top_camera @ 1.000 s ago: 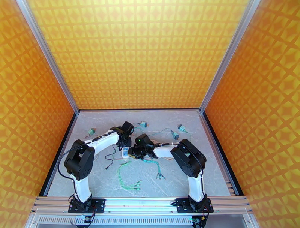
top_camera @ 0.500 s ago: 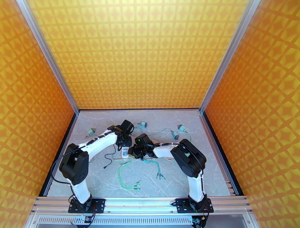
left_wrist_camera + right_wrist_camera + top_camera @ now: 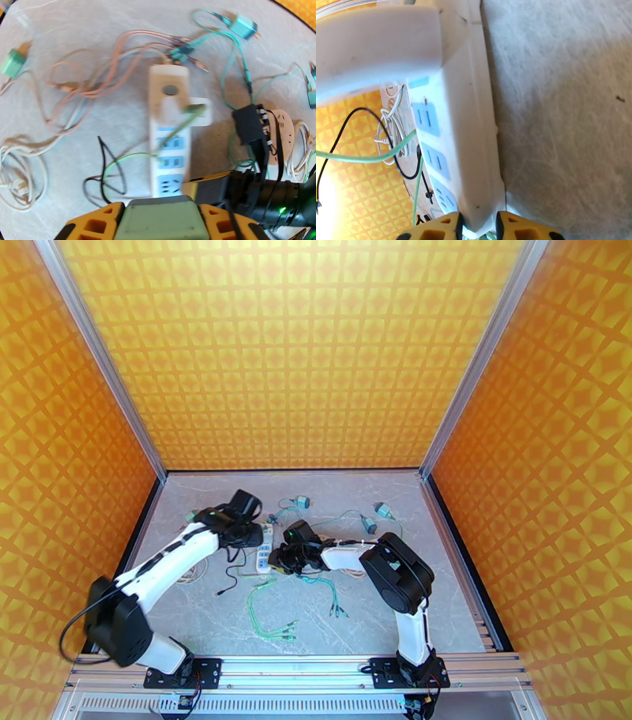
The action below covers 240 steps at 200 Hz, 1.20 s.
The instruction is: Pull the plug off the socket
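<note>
My left gripper is clamped on a grey-green plug. The plug's lower part is cut off by the frame edge, and I can't make out which way its pins face. Its broad side spans across between the fingers. Just ahead of it, the white socket strip runs lengthwise straight away, blurred. My right gripper pinches the strip's nearest end, fingertips cropped.
</note>
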Motion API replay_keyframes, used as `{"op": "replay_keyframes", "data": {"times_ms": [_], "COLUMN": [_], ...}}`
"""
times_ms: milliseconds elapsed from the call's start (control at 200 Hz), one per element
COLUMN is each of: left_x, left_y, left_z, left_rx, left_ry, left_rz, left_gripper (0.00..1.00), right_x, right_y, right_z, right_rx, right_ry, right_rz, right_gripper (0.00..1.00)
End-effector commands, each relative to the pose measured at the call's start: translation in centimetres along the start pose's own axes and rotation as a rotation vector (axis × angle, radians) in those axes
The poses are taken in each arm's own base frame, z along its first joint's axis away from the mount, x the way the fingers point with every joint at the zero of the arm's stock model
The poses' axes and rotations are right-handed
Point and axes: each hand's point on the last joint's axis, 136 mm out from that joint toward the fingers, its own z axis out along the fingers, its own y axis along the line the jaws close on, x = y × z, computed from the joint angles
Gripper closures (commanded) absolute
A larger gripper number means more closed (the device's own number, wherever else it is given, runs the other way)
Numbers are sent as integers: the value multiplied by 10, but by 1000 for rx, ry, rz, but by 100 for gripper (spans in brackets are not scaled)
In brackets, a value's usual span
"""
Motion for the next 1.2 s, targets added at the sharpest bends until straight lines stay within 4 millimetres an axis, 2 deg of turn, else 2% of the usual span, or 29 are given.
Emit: {"op": "replay_keyframes", "data": {"times_ms": [0,105,275,495,640,850,1050,1195], "left_x": [1,2,17,53,74,83,97,104], "left_y": [33,60,101,145,164,176,175,172], "left_z": [-15,-21,-18,8,26,50,71,76], "left_rx": [-45,-69,-124,-209,-252,-283,-279,-264], "left_ry": [-33,-58,-64,-2,43,79,135,159], "left_rz": [-66,-118,-185,-327,-377,-423,-458,-476], "left_gripper": [74,74,74,74,74,73,71,68], "right_x": [4,3,2,1,1,1,1,1], "right_y": [-54,-52,-48,-45,-42,-42,-42,-41], "right_z": [4,3,0,-1,-5,-6,-6,-6], "right_rx": [194,192,192,189,188,190,190,190], "right_ry": [-16,-18,-24,-25,-28,-28,-30,-30], "right_rz": [60,55,43,38,29,25,21,20], "right_gripper": [71,71,70,70,70,70,70,69]}}
